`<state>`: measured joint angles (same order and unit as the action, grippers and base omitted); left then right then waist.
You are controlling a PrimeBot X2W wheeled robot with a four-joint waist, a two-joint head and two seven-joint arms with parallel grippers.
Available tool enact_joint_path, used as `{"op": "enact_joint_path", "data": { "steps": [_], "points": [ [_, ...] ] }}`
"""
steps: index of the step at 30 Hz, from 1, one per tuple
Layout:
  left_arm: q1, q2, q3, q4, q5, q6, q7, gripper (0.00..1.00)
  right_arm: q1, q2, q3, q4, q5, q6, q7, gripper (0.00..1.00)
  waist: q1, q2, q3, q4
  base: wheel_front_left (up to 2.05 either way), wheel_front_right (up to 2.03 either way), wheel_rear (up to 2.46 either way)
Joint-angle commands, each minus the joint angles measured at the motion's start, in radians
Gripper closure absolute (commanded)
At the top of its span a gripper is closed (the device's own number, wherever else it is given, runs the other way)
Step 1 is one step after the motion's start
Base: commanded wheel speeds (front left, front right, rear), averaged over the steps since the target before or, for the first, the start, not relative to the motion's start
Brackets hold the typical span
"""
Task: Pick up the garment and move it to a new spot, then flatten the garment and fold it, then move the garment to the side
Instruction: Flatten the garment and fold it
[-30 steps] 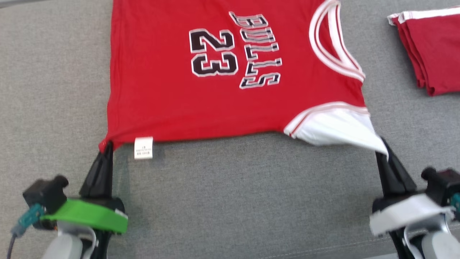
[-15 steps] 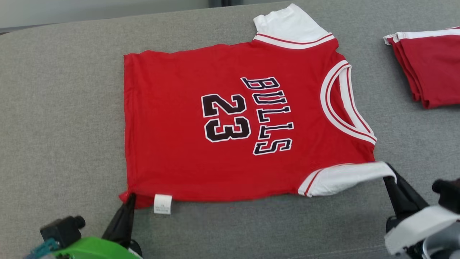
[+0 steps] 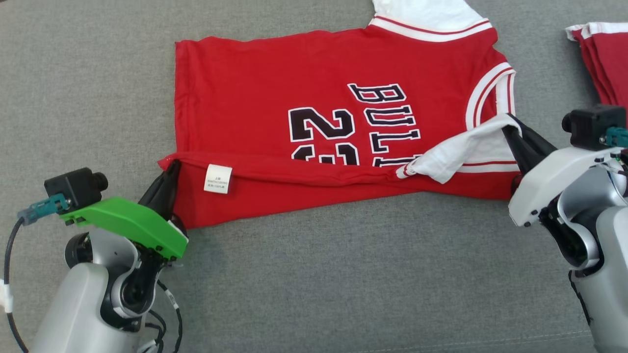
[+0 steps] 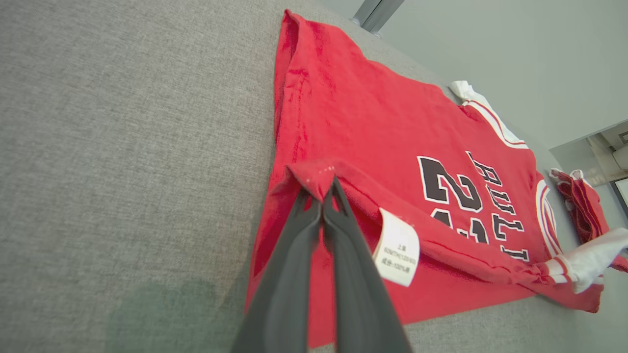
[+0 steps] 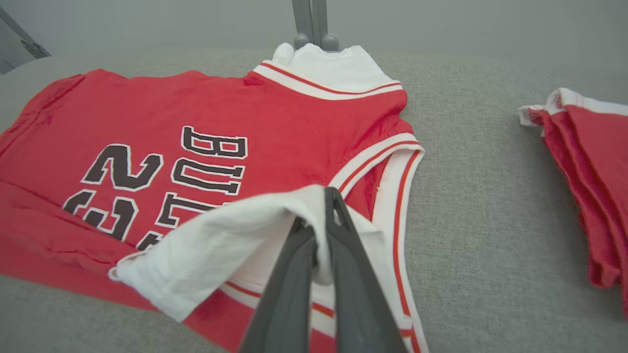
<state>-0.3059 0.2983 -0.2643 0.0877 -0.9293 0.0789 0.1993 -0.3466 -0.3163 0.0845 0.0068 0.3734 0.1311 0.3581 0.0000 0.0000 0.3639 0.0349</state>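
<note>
Taking up the middle and far part of the grey fabric surface (image 3: pixel 343 274) with the red jersey (image 3: pixel 274 73), its near edge being held up and doubled back over the print. Leaving a wide bare band open along the near side, running between the left gripper (image 3: pixel 169 171) and the right gripper (image 3: pixel 509 130), both clamping that raised edge and closing off its two ends. Leaving open room left of the jersey too. Narrowing the way on the right with a folded stack of red garments (image 3: pixel 606 59) near the collar, keeping just a bare strip between, partly overhung by the right wrist's camera (image 3: pixel 591 125). Crowding the far side behind the white sleeve (image 5: pixel 333 66) with a grey post (image 5: pixel 311 19).
</note>
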Motion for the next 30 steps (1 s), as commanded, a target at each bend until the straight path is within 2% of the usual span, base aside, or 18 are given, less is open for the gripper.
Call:
{"op": "enact_joint_path", "data": {
  "steps": [1,5,6,7,8,9,15,22,30],
  "points": [
    [-0.034,-0.001,-0.004,0.024,0.009,-0.009,-0.003,1.00,-0.033,0.003,0.005,0.024,-0.008,-0.001,-0.012,1.00,0.0000,0.0000,0.030,0.021,0.00,0.00,0.00],
    [-0.084,-0.003,-0.016,0.088,0.027,-0.020,-0.007,1.00,-0.095,0.008,0.014,0.089,-0.030,-0.001,-0.038,1.00,0.0000,0.0000,0.036,0.019,0.00,0.00,0.00],
    [-0.091,-0.002,-0.016,0.101,0.033,-0.018,-0.011,0.94,-0.104,0.013,0.010,0.103,-0.035,-0.001,-0.046,1.00,0.0000,0.0000,0.035,0.018,0.00,0.00,0.00],
    [-0.097,-0.001,-0.015,0.115,0.036,-0.014,-0.017,0.52,-0.119,0.016,0.001,0.114,-0.047,-0.001,-0.065,0.71,0.0000,0.0000,0.033,0.017,0.00,0.00,0.00],
    [-0.099,-0.003,-0.013,0.126,0.037,-0.011,-0.022,0.16,-0.129,0.022,-0.007,0.122,-0.052,-0.001,-0.082,0.21,0.0000,0.0000,0.029,0.016,0.00,0.00,0.00],
    [-0.098,-0.005,-0.010,0.140,0.036,-0.006,-0.028,0.00,-0.133,0.033,-0.018,0.138,-0.055,-0.001,-0.091,0.00,0.0000,0.0000,0.024,0.015,0.00,0.00,0.00],
    [-0.018,0.000,-0.018,0.121,0.039,-0.010,-0.053,0.00,-0.072,0.058,-0.063,0.107,-0.059,-0.001,-0.107,0.00,0.0000,0.0000,-0.002,0.008,0.00,0.00,0.00],
    [0.091,0.006,-0.051,0.054,0.034,0.000,-0.030,0.00,0.091,0.044,-0.112,0.038,-0.086,-0.001,-0.028,0.00,0.0000,0.0000,0.014,0.004,0.00,0.00,0.00],
    [0.093,0.020,-0.051,0.051,0.028,-0.003,-0.014,0.00,0.108,0.069,-0.147,0.021,-0.140,-0.001,0.003,0.00,0.0000,0.0000,0.039,-0.003,0.00,0.00,0.00]
  ]
}}
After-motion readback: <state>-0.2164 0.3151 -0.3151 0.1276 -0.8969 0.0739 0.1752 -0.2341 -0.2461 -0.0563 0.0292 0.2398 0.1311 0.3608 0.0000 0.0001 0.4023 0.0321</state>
